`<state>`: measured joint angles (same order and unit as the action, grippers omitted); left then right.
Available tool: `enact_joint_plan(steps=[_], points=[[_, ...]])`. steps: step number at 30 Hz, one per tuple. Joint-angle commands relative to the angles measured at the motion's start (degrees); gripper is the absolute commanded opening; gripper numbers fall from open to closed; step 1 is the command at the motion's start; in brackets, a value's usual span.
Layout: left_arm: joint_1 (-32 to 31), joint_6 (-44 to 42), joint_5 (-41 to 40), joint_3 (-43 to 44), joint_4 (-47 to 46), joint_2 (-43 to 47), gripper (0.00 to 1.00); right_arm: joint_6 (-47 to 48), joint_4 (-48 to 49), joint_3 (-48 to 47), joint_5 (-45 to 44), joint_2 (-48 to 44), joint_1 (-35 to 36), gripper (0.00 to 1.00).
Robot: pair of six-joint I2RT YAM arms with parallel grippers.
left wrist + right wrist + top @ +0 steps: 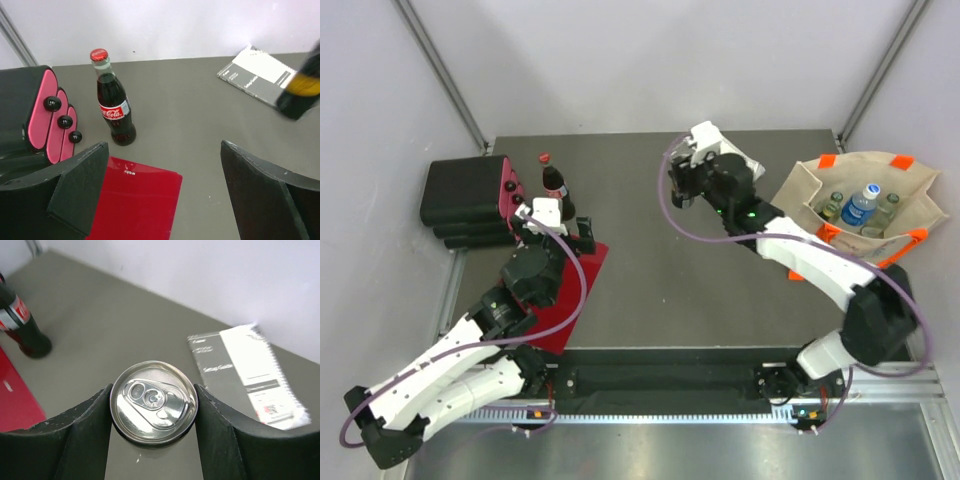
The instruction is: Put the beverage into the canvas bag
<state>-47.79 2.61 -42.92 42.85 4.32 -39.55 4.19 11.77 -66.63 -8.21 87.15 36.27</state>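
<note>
on the grey counter [650,270] the canvas bag [802,192] stands open, well off to the right of the right hand [153,392], with bottles inside. that hand is clamped on a silver-topped beverage can [154,407]. the left hand [162,150] gapes wide, with a cola bottle [114,107] upright just ahead of it.

1. left arm [432,376]: white shells, black joints
2. right arm [815,262]: same build, green lamp near wrist
3. purple cable [582,290]: loops along each arm
4. fingers [75,192]: matte black wedges, scuffed edges
</note>
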Motion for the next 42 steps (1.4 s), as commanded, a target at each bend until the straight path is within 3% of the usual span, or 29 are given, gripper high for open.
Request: enact_joint_plan(steps=[1, 7, 16, 25, 34, 42], points=[[-0.2, 0.1, 2.2, 1.1, -0.9, -2.2, 0.97, -2.8, -6.3, -4.1, -5.3, -13.5, 0.9, 0.00], [-0.2, 0.6, 4.6, 2.3, 0.8, -5.1, 0.97, -3.7, -28.4, -17.6, -8.4, -17.5, -3.0, 0.00], [-0.2, 0.3, 4.7, 2.5, 1.2, -5.2, 0.97, -5.5, -37.2, -21.9, -6.8, -23.7, -19.7, 0.00], [-0.2, 0.0, 4.9, 2.6, 1.2, -4.7, 0.97, -4.6, -40.4, -24.0, -6.8, -26.9, -35.0, 0.00], [-0.2, -0.1, 5.1, 2.6, 1.2, -4.6, 0.97, -2.5, -40.9, -21.9, -11.0, -27.6, -45.3, 0.00], [-0.2, 0.0, 5.6, 2.8, 1.5, -4.6, 0.96, -7.7, -32.3, -10.8, -7.6, -28.7, -52.5, 0.00]])
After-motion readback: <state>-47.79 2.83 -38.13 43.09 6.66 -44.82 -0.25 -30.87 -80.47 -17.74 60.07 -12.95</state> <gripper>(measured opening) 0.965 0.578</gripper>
